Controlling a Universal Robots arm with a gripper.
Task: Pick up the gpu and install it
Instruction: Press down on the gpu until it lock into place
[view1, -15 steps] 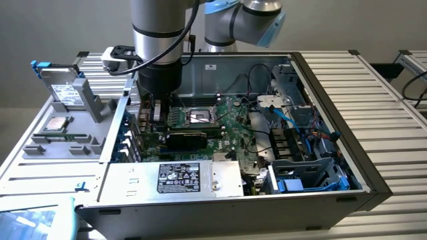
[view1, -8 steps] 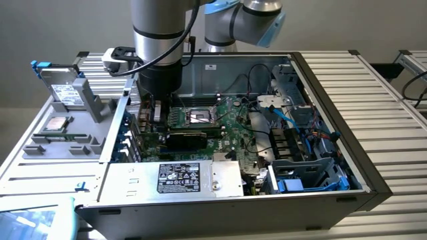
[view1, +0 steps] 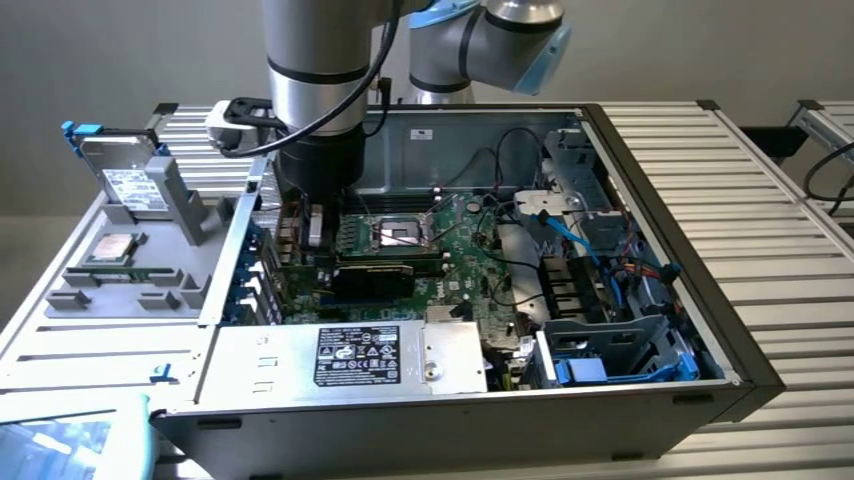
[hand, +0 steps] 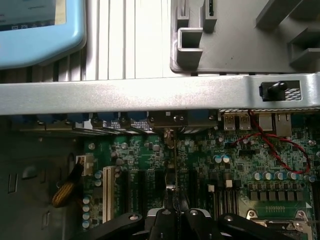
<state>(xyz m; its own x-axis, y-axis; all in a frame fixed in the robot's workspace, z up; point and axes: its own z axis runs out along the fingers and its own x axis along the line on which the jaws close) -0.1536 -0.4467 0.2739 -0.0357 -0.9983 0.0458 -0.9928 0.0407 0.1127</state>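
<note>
The gpu (hand: 174, 165) stands edge-on between the closed fingers (hand: 165, 220), a thin dark card running from the fingertips away to its silver end bracket (hand: 170, 120) at the rear wall of the case. It sits upright over the expansion slots of the green motherboard (hand: 240, 160); whether it is fully seated I cannot tell. The gripper (hand: 176, 216) is clamped on the card's upper edge. In the exterior view the arm (view1: 318, 90) reaches down into the open computer case (view1: 667, 180), which holds the motherboard, cables and a labelled power supply (view1: 360, 355). Beyond the case wall, a grey tray (view1: 120, 270) holds a hard drive (view1: 131, 185).
</note>
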